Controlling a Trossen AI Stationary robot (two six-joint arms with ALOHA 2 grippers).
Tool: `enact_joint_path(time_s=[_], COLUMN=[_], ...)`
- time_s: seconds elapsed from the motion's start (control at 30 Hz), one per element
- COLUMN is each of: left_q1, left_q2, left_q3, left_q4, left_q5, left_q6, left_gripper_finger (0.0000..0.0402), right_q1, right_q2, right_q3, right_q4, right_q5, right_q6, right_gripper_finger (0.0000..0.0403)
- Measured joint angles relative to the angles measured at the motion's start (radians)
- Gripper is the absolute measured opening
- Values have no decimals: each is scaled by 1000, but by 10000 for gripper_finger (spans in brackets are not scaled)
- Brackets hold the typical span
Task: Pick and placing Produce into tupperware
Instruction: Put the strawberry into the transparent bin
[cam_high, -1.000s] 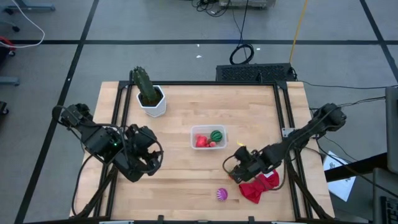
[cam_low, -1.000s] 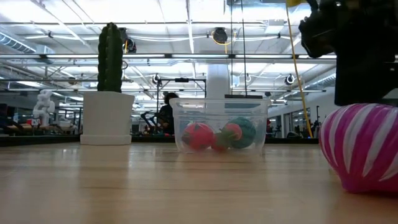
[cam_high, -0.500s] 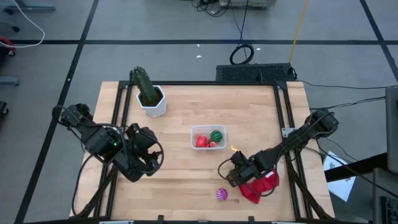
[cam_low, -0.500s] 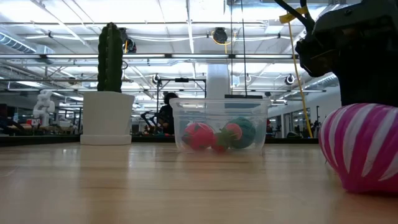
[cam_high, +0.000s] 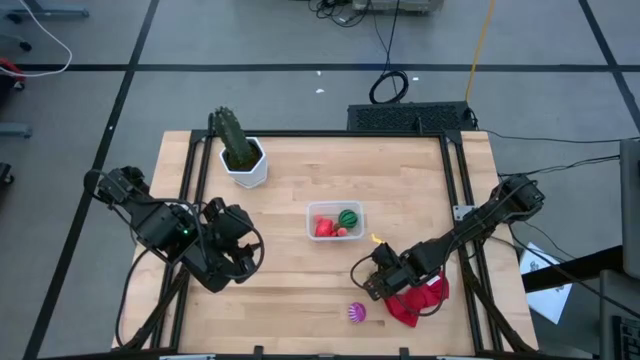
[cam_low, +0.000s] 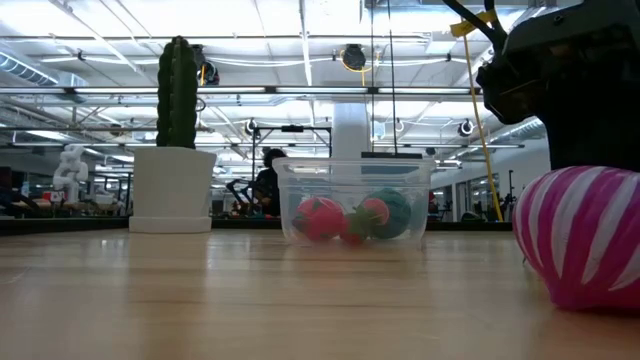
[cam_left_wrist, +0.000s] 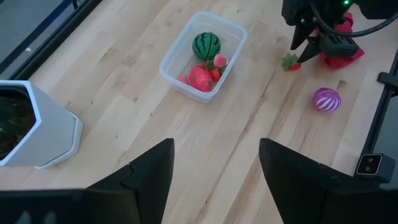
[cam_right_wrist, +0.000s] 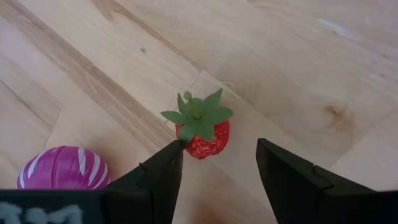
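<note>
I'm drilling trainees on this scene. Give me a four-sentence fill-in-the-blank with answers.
1. The right gripper is open over a ____.
2. The striped ball on the table is ____.
3. The cactus stands in a ____ pot.
4. The green striped ball lies in the ____.

Answers: strawberry; purple; white; tub

tupperware (cam_high: 335, 220) mid-table, produce inside; cactus pot (cam_high: 245, 163) back-left; strawberry (cam_right_wrist: 201, 127) and striped ball (cam_high: 356, 313) front-right, beside cloth (cam_high: 420, 300).

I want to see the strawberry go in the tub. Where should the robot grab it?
Around the red body of the strawberry, coming straight down from above. It lies loose on the table with clear wood on both sides, and the open right gripper hangs just over it.
</note>
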Motion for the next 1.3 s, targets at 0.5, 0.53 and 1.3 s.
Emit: enact_joint_path(time_s=[0.5,0.53,1.3], left_q1=[0,0,0], left_q2=[0,0,0], left_q3=[0,0,0], left_q4=[0,0,0], left_q5=[-1,0,-1], left_q6=[26,26,33], left_gripper_finger=[239,239,239], right_q1=[-13,-13,-19], right_q2=[0,0,97], right_q3=[0,0,3], right_q4=[11,11,65], right_q5=[-6,-6,-73], right_q6=[0,0,-14], right_gripper_finger=[196,196,196])
